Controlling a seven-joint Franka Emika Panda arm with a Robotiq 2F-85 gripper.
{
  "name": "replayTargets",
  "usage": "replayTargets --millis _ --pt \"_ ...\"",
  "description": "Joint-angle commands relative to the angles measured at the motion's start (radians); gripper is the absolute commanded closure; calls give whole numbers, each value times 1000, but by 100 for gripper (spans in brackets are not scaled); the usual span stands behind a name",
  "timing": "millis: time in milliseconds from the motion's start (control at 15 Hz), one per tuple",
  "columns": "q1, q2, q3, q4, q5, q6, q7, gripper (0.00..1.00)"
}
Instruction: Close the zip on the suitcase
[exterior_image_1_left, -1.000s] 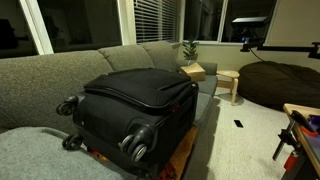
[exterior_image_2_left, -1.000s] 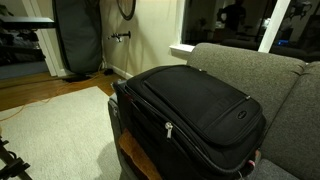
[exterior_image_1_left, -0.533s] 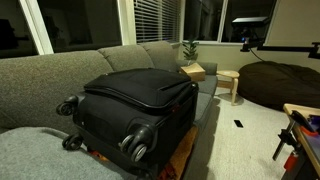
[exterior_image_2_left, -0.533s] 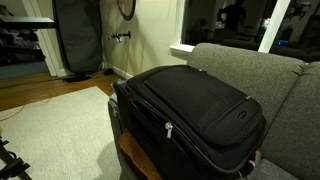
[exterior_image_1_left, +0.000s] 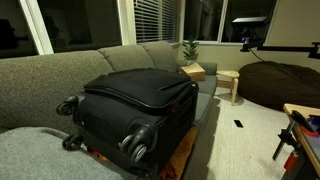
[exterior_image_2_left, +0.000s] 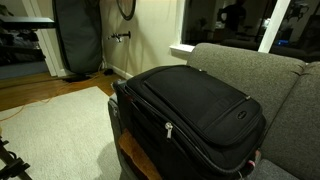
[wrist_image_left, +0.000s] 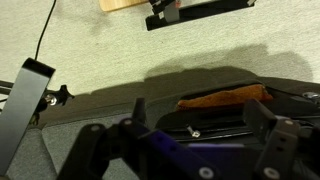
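Suitcase (exterior_image_1_left: 140, 100) flat on sofa (exterior_image_1_left: 40, 75), lid upward, zip (exterior_image_2_left: 167, 126) exposed | gripper (wrist_image_left: 190, 140) above suitcase, jaws spread, empty, likely approaching | closing not begun

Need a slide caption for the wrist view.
Open claw over the black suitcase, orange showing through a gap at its edge.

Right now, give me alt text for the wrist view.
The end effector hangs open over the black suitcase, where an orange-brown strip shows through a gap along its edge. Pale carpet lies beyond.
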Motion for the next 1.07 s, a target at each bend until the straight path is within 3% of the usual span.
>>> replayTargets --millis 0,333,1000 --pt "12 -100 -6 -107 21 54 38 0" --pt "4 -146 -1 -168 25 130 87 0" --pt "-4 -108 -16 -197 39 284 90 0"
